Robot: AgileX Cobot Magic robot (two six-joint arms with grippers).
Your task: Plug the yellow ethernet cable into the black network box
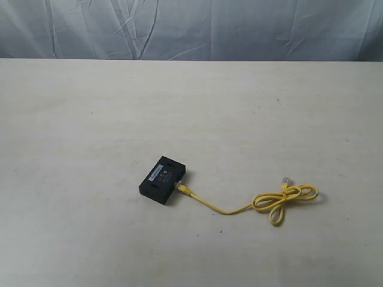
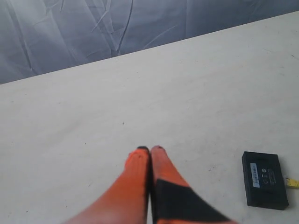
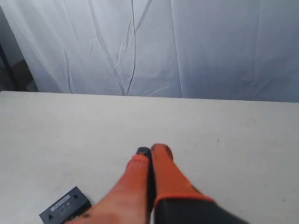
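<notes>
The black network box (image 1: 163,179) lies flat on the table, white label up. One plug of the yellow ethernet cable (image 1: 272,203) sits at the box's side; the cord runs right into a loop, its other clear plug (image 1: 286,179) lying free. Neither gripper shows in the exterior view. In the left wrist view my left gripper (image 2: 149,149) is shut and empty above bare table, the box (image 2: 264,179) off to one side with a bit of yellow plug (image 2: 292,183) at its edge. My right gripper (image 3: 152,150) is likewise shut on nothing, the box (image 3: 65,211) beside it.
The cream table (image 1: 90,119) stretches wide around the box and cable. A wrinkled grey-white curtain (image 1: 191,27) hangs behind the table's far edge.
</notes>
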